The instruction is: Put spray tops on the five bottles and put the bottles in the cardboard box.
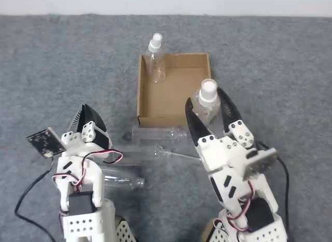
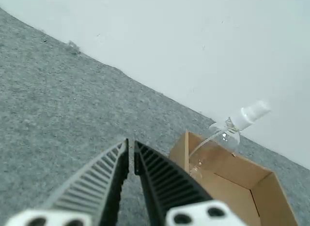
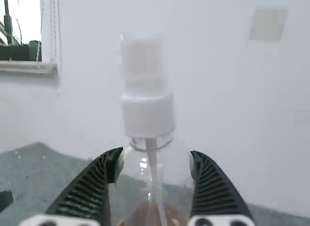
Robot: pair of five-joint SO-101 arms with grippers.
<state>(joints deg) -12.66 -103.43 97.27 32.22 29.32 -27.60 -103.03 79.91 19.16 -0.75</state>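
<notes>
We see our right pincer point(image 3: 154, 163) clasping a capped spray bottle point(image 3: 147, 114) at the cardboard box point(image 1: 171, 96); our left pincer point(image 2: 131, 146) is nearly closed, empty.

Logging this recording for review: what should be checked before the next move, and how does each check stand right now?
1. Spray top on held bottle: ok, the white top sits on the neck.
2. Right pincer grip: ok, fingers on both sides of the bottle.
3. Bottle over the cardboard box: cannot tell, it overlaps the front right corner.
4. Room in box: ok, one capped bottle sits at the back left.
5. Left pincer clear: ok, shut, empty, left of the box.
6. Other bottles capped: not ok, three lie uncapped on the carpet.
</notes>
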